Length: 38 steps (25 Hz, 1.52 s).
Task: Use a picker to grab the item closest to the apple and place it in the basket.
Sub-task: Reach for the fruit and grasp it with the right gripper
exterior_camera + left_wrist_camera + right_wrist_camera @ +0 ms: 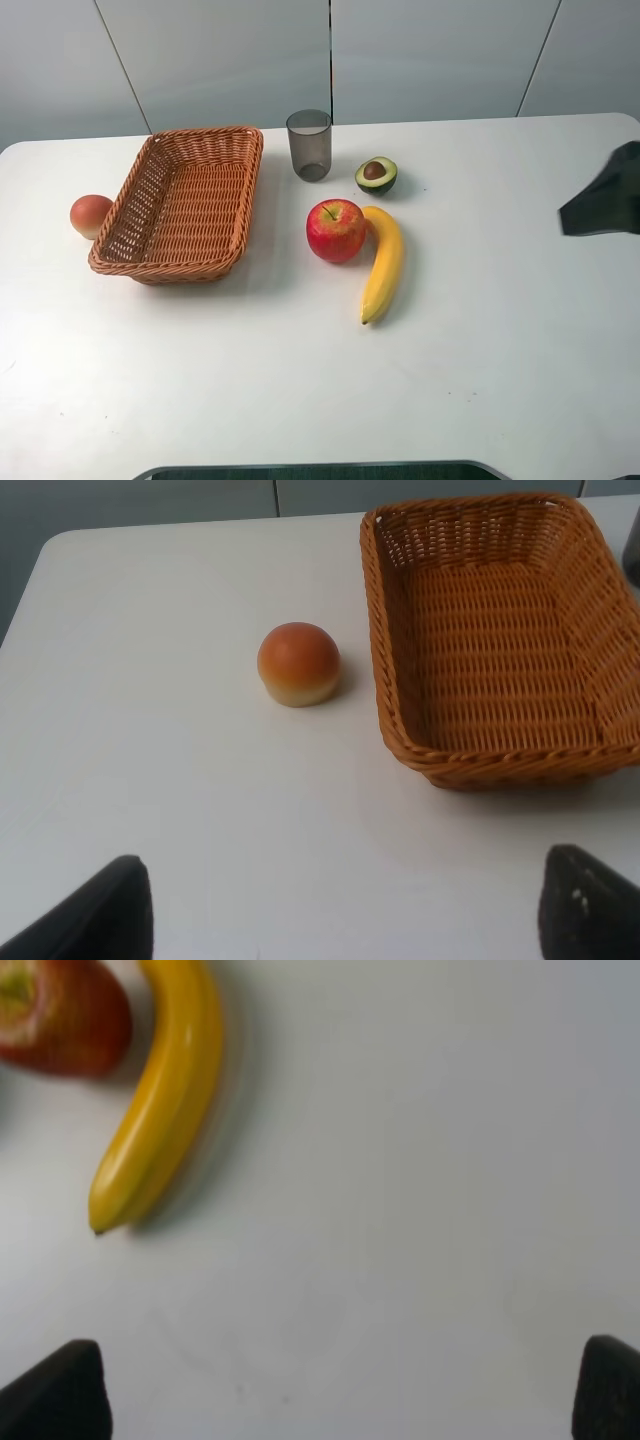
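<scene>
A red apple (336, 229) sits mid-table with a yellow banana (384, 263) curved against its right side, touching it. Both also show in the right wrist view, the apple (62, 1015) and the banana (160, 1100). An empty wicker basket (185, 200) stands to the left, also seen in the left wrist view (500, 630). My right gripper (340, 1390) is open, its fingertips (60, 1395) wide apart over bare table, well away from the banana. Its arm enters at the right edge (605, 195). My left gripper (340, 910) is open over bare table near the basket.
A halved avocado (377, 175) lies behind the apple. A grey cup (310, 145) stands beside the basket's far right corner. An orange-red round fruit (90, 215) rests left of the basket, also in the left wrist view (298, 664). The white table's front edge (320, 465) is near.
</scene>
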Each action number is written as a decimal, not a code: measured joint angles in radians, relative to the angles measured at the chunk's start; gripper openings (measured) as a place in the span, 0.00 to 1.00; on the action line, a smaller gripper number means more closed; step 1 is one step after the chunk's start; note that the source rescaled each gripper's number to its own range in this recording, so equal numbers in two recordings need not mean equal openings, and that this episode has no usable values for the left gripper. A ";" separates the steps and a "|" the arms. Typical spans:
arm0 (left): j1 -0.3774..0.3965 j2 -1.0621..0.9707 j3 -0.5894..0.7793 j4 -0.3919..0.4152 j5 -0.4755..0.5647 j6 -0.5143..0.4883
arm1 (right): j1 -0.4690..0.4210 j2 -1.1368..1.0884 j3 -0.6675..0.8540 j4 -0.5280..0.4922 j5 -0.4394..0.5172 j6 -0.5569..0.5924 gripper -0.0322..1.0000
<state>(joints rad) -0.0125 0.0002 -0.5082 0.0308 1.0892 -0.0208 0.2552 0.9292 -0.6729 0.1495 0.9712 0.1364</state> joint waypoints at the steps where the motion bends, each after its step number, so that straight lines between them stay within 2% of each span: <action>1: 0.000 0.000 0.000 0.000 0.000 0.000 | 0.037 0.057 -0.005 0.000 -0.014 0.004 1.00; 6: 0.000 0.000 0.000 0.000 0.000 0.000 | 0.170 0.342 -0.054 0.031 -0.114 0.011 1.00; 11: 0.000 0.000 0.000 0.000 0.000 0.000 | 0.221 0.550 -0.108 0.071 -0.197 0.013 1.00; 17: 0.000 0.000 0.000 0.000 0.000 0.000 | 0.231 0.685 -0.186 0.075 -0.239 0.013 1.00; 25: 0.000 0.000 0.000 0.000 0.000 0.000 | 0.231 0.723 -0.218 0.077 -0.299 0.013 1.00; 38: 0.000 0.000 0.000 0.000 0.000 0.004 | 0.231 0.831 -0.312 0.095 -0.304 -0.001 1.00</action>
<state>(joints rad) -0.0125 0.0002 -0.5082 0.0308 1.0892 -0.0170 0.4865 1.7602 -0.9848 0.2449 0.6669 0.1356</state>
